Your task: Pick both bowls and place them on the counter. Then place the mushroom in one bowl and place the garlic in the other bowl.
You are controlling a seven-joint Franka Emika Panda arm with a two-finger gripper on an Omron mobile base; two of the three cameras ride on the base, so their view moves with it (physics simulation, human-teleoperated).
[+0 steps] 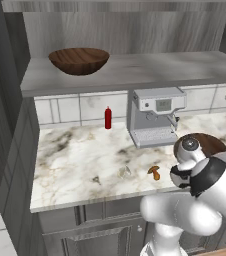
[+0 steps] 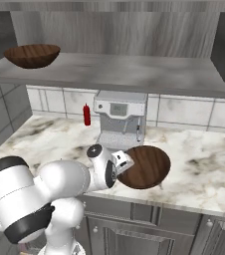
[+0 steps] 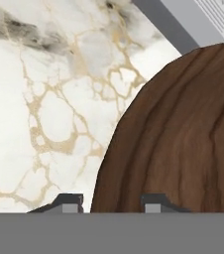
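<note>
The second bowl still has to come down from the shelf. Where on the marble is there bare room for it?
Bare marble lies left of the coffee machine, between the red bottle and the garlic. The right end is bare too, past the first bowl.

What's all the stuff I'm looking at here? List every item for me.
bowls: two, dark brown wood; one on the grey shelf, one on the counter by the fingers
mushroom: one, orange-brown, counter front
garlic: one, pale, left of mushroom
bottle: one, red, against the tiles
coffee machine: one, silver-grey, counter back
counter: one, white veined marble
shelf: one, grey
arm: one, white with dark joints
fingers: two, dark, straddling the near bowl's rim
</note>
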